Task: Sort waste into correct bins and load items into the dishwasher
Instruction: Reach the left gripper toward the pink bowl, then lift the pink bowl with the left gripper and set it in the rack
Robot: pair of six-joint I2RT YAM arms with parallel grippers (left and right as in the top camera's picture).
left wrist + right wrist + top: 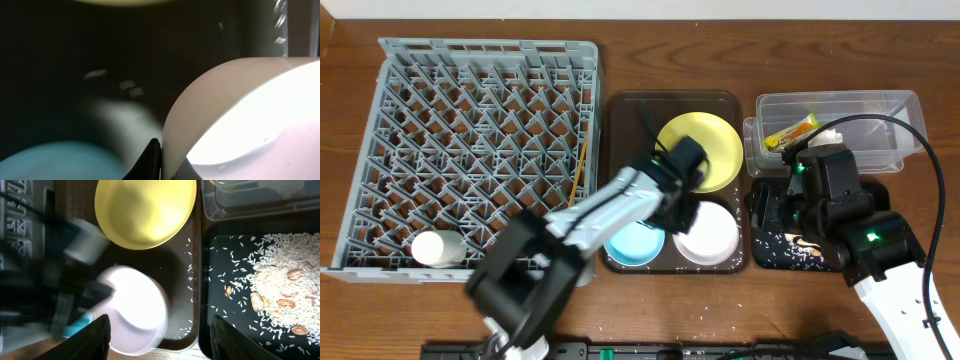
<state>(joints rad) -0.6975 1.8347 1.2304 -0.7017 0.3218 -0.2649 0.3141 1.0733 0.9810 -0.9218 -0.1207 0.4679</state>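
My left gripper (682,210) is shut on the rim of the white bowl (712,236). In the left wrist view the rim (172,135) sits between the black fingers (161,161). The light blue bowl (635,243) and yellow plate (705,150) lie beside it on the brown tray (620,110). My right gripper (160,340) is open and empty, hovering by the black tray (220,270), which holds rice crumbs (280,265). The clear tub (880,110) holds the yellow-green wrapper (790,132) and the white tissue (828,133). The chopsticks (583,165) rest at the grey dish rack's (470,150) right edge.
A white cup (438,248) lies on its side in the rack's front left corner. Loose rice grains (189,270) are scattered on the brown tray's right side. The right arm (880,250) covers part of the black tray.
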